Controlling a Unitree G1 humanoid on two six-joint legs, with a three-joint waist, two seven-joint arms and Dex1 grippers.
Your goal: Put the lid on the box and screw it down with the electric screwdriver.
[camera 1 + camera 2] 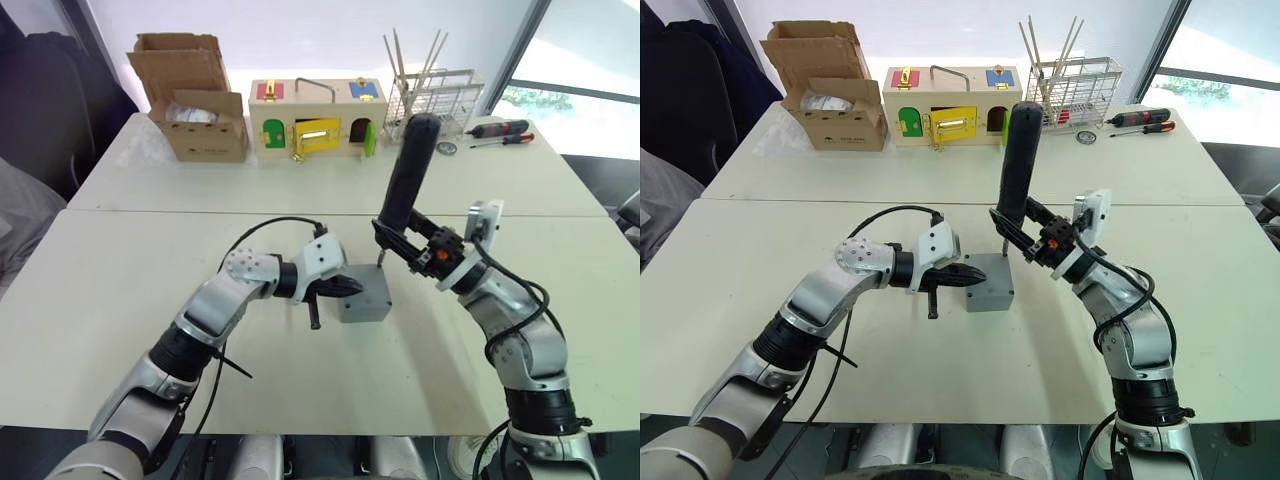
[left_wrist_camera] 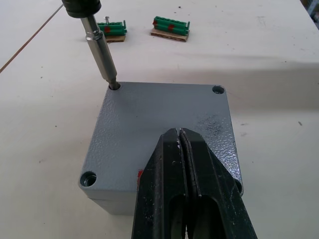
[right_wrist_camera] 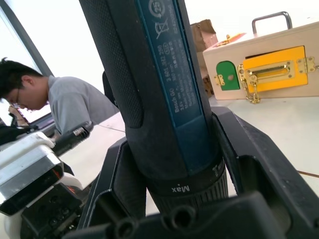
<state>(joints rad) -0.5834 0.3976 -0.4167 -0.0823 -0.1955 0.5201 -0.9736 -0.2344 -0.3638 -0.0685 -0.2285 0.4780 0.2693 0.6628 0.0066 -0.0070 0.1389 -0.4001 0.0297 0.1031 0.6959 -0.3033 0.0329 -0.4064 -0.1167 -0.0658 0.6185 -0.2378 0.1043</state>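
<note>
On the near white table [image 1: 120, 260], the lid [image 2: 164, 117] is already sitting on the grey box [image 1: 366, 297] and a corner screw is getting driven.

The right gripper [image 1: 1025, 232] is clamping the electric screwdriver [image 1: 408, 172] upright-ish, bit sitting in a corner hole. The left gripper [image 1: 344, 289] is pressing on the middle of the lid with its fingers [image 2: 172, 164] closed together. I'd say keep the driver straight over that hole and keep steady pressure on the lid, otherwise the box could twist or the bit could slip.

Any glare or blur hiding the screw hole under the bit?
Left wrist view: no; the electric screwdriver bit sits sharply in the lid corner hole, under soft shadow. Eye views: the window is blown out. Right wrist view: bright backlight behind the driver body.
</note>
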